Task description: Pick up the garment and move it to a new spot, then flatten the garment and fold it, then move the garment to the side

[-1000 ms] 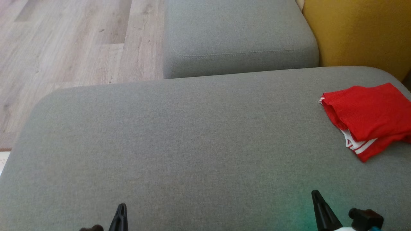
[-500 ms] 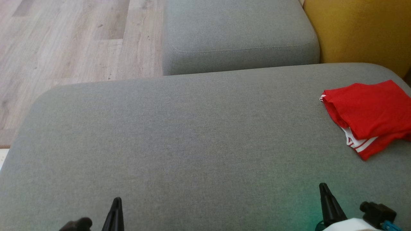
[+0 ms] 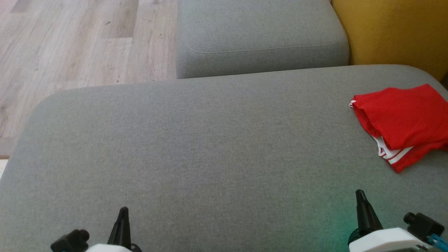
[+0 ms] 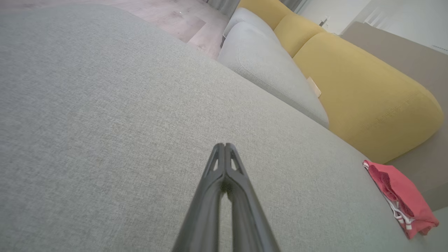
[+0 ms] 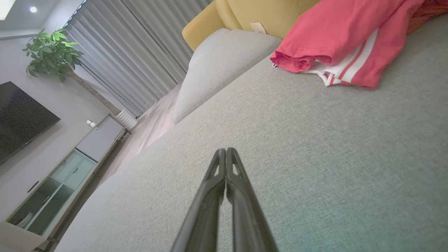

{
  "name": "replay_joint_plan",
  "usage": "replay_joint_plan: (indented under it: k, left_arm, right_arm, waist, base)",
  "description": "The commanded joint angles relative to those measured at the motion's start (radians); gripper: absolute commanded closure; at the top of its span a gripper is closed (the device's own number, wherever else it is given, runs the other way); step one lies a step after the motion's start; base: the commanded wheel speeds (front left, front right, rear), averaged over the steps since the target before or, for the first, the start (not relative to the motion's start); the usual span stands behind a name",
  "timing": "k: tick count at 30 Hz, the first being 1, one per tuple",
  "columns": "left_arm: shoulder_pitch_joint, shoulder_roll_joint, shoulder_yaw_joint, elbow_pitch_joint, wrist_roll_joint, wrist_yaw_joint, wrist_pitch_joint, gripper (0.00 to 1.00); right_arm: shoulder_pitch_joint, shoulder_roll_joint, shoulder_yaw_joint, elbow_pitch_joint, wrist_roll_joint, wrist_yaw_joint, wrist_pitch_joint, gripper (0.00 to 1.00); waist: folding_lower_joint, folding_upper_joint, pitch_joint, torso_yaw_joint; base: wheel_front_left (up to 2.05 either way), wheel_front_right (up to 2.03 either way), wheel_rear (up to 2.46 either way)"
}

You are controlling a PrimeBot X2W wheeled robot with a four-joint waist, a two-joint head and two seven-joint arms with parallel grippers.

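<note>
Lying folded on the big grey cushion (image 3: 210, 147), the red garment (image 3: 399, 122) w/ white stripes is found near that cushion's far right edge in head view, its right side cut off by the pic border. A rolled fold is turned to the left. The white-striped part is turned toward the robot.

The left gripper (image 3: 123, 210) is seen at lower left of head view, pointing up the view. In left wrist view its fingers (image 4: 204, 203) are pressed together tip to tip, w/ no cloth between them. The garment is seen far off at that view's lower right, well apart from this gripper.

The right gripper (image 3: 359, 192) is seen at lower right of head view, likewise pointing up. Its fingers (image 5: 204, 206) are pressed together in right wrist view, pinching no cloth. The garment lies ahead & to the right of it, apart from the tips. Whether either gripper's tips touch the cushion fabric can't be told.

Beyond the big cushion a smaller grey cushion (image 3: 259, 35) is seen, w/ a yellow cushion (image 3: 395, 31) just beside it on the right & wood floor (image 3: 70, 42) on the left. In right wrist view a plant (image 5: 52, 52), grey curtains (image 5: 140, 52), a dark TV (image 5: 21, 119) & a low cabinet (image 5: 63, 175) are seen in the bkgd.
</note>
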Motion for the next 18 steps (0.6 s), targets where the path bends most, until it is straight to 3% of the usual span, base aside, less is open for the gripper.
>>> replay_joint_plan:
  k: [1,18]
  left_arm:
    - [-0.054,0.014,0.021,-0.027,-0.021,-0.008,0.001,1.00]
    - [-0.109,0.017,0.060,-0.007,-0.228,-0.046,0.045,1.00]
  right_arm:
    - [-0.054,-0.001,-0.004,-0.035,0.022,0.000,0.007,1.00]
    - [-0.087,0.004,-0.040,-0.051,0.209,0.000,0.056,1.00]
  waist:
    - [0.0000,0.0000,0.001,0.000]
    - [0.0000,0.0000,0.021,-0.001]
  base:
    - [0.00,0.00,0.00]
    - [0.00,0.00,0.00]
